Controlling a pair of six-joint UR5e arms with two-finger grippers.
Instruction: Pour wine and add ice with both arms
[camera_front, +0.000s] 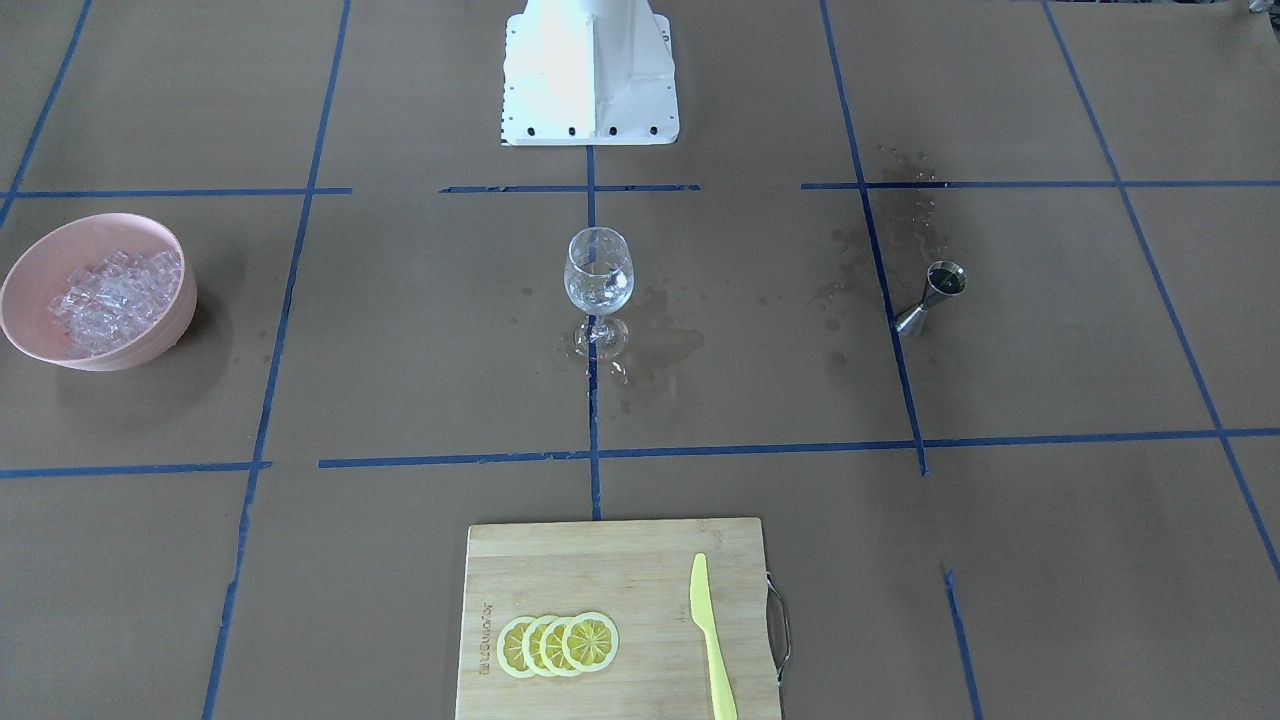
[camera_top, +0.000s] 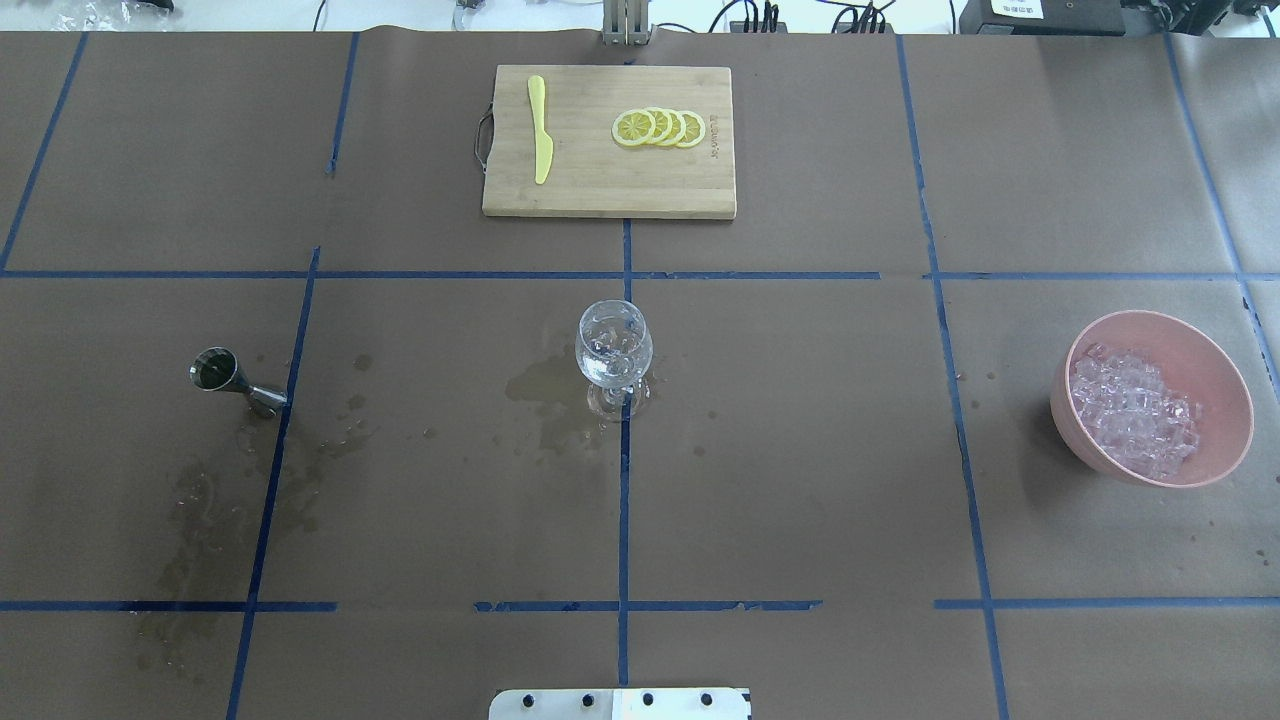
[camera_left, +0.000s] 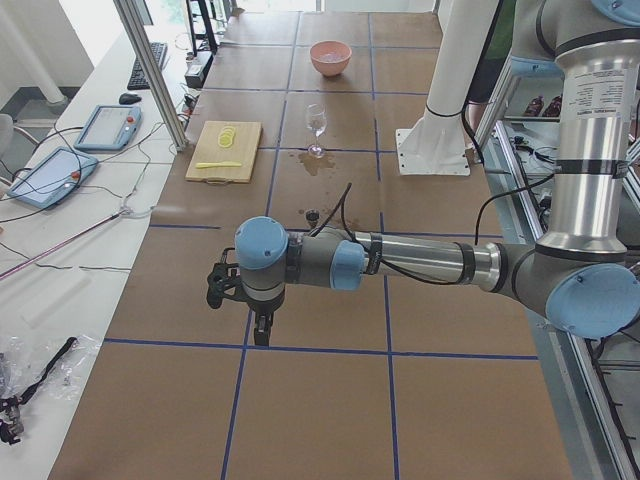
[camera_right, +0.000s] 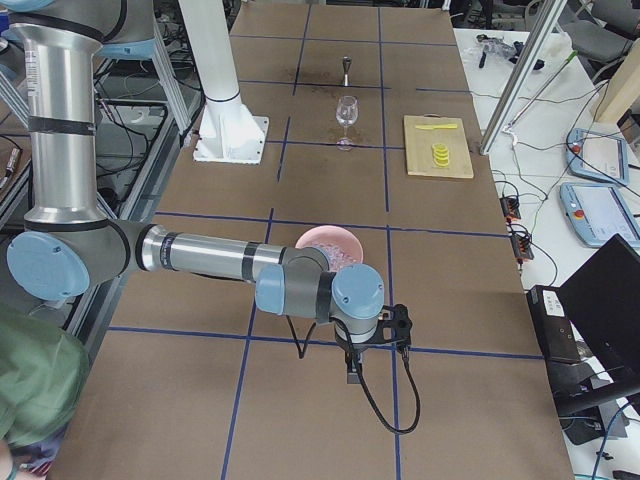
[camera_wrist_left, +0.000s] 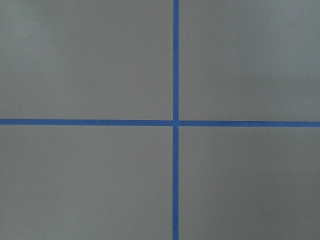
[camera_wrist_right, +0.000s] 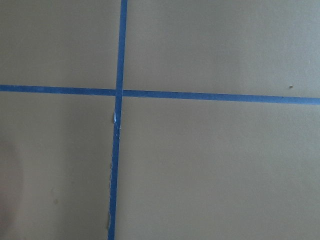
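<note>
Neither of my pincers holds anything that I can make out. My left arm (camera_left: 420, 262) hangs over the table's left end and my right arm (camera_right: 200, 255) over its right end. The left pincer (camera_left: 262, 328) and right pincer (camera_right: 353, 372) show only small and side-on, so I cannot tell how wide either stands. Both wrist cameras see only brown paper and blue tape.

The wine (camera_front: 946, 281) sits dark in the steel jigger (camera_top: 225, 375), upright toward the left end, about midway between the near and far edges. The ice (camera_top: 1135, 410) is piled in the pink bowl (camera_top: 1075, 430) toward the right end. The wine glass (camera_top: 613, 345) stands at the table's middle.

I judge the pour comes first. I should take the jigger at its narrow waist, keep it level on the way, and tip slowly right over the rim. The glass foot stands on a wet stain (camera_top: 545, 385) and may slide if nudged.

Through the glints I cannot say whether the glass already holds anything.
</note>
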